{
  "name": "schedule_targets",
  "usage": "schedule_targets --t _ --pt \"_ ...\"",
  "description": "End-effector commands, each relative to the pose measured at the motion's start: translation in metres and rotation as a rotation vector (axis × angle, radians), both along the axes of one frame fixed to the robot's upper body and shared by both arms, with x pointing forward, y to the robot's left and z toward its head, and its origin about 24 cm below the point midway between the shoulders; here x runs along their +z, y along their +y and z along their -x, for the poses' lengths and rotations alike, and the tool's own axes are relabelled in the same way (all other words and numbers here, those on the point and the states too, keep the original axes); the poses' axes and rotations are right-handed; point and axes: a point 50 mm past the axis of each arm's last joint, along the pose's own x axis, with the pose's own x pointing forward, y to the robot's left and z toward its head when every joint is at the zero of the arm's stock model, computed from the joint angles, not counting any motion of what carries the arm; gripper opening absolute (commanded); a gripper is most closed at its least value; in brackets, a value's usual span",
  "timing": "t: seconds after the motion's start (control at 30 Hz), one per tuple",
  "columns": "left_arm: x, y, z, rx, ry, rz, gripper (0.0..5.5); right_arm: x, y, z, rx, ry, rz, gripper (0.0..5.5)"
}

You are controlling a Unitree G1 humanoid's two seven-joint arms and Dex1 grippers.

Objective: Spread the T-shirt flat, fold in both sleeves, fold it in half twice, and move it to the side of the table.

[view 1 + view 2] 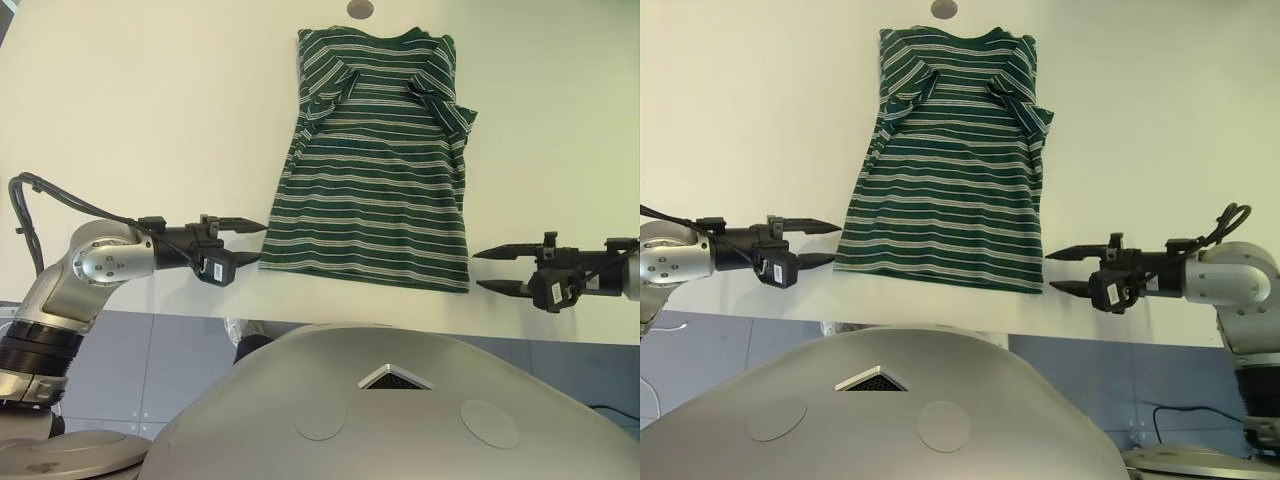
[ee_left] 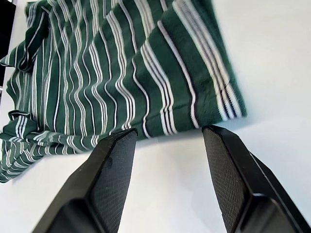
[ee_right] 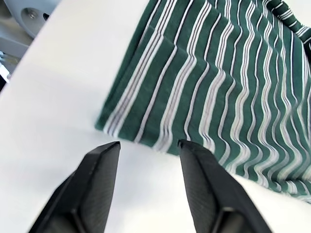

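Dark green cotton T-shirt with thin white stripes (image 1: 375,170), lying flat on the white tabletop (image 1: 130,120), collar away from the robot and hem toward it; its 2 sleeves are folded inward over the chest. Left gripper (image 1: 261,242), black, its 2 fingers parted and holding nothing, just beside the T-shirt's left hem corner. Right gripper (image 1: 476,270), likewise parted and holding nothing, just beside the right hem corner. A small grey round disc (image 1: 360,9) lies just beyond the collar.

Left hand (image 2: 167,141) fingers (image 2: 114,179) spread apart, empty, just short of T-shirt (image 2: 116,73) hem corner on white counter (image 2: 272,63).
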Motion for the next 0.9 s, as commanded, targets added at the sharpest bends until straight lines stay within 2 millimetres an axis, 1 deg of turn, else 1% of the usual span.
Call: schedule_targets --t 0.03,0.07,0.17,0.27,0.3,0.33,0.37,0.4,0.43,0.47,0.5,0.53,0.57,0.6,0.67,0.73,0.8,0.9 --pt "-0.007 -0.013 0.003 -0.049 0.002 -0.024 2.46 -0.015 0.012 0.007 0.019 -0.040 -0.013 2.20" --pt "-0.007 -0.016 0.002 -0.061 -0.009 -0.022 2.46 -0.018 0.013 0.007 0.030 -0.048 -0.005 2.20" --pt "-0.008 -0.023 0.000 -0.120 -0.043 -0.043 2.47 -0.025 0.010 0.008 0.056 -0.072 0.042 1.56" --pt "-0.008 -0.026 -0.002 -0.133 -0.035 -0.053 1.87 -0.030 0.006 0.008 0.080 -0.068 0.065 0.96" --pt "-0.007 -0.028 -0.001 -0.113 -0.002 -0.040 1.62 -0.031 0.007 0.008 0.063 -0.046 0.058 0.68" --pt "-0.004 -0.029 0.002 -0.071 0.097 -0.020 1.43 -0.030 0.008 0.008 0.030 -0.001 0.052 0.48" --pt "0.001 -0.029 0.005 -0.034 0.204 -0.001 1.30 -0.028 0.009 0.008 -0.015 0.087 0.046 0.32" --pt "0.007 -0.028 0.007 -0.002 0.316 0.008 1.06 -0.023 0.010 0.011 -0.041 0.207 0.040 0.05" --pt "0.013 -0.025 0.010 0.027 0.435 0.013 0.80 -0.015 0.011 0.017 -0.059 0.361 0.032 0.00" --pt "0.021 -0.023 0.011 0.058 0.547 0.028 0.71 -0.004 0.014 0.021 -0.069 0.504 0.008 0.00" --pt "0.028 -0.021 0.011 0.082 0.625 0.049 0.46 0.006 0.018 0.021 -0.081 0.600 -0.024 0.00" --pt "0.033 -0.021 0.010 0.097 0.672 0.062 0.32 0.012 0.021 0.020 -0.091 0.657 -0.044 0.00" --pt "0.039 -0.020 0.005 0.120 0.704 0.091 0.09 0.022 0.025 0.010 -0.122 0.694 -0.097 0.00" --pt "0.045 -0.020 -0.004 0.151 0.705 0.138 0.02 0.030 0.028 -0.002 -0.160 0.704 -0.157 0.00" --pt "0.058 -0.020 -0.027 0.214 0.691 0.241 0.02 0.044 0.032 -0.032 -0.252 0.686 -0.293 0.00" --pt "0.067 -0.021 -0.054 0.288 0.653 0.337 0.02 0.051 0.032 -0.062 -0.346 0.637 -0.409 0.00" --pt "0.075 -0.024 -0.094 0.394 0.575 0.451 0.02 0.053 0.027 -0.098 -0.465 0.599 -0.518 0.00" --pt "0.080 -0.034 -0.154 0.549 0.441 0.568 0.02 0.043 0.015 -0.147 -0.670 0.546 -0.649 0.00"
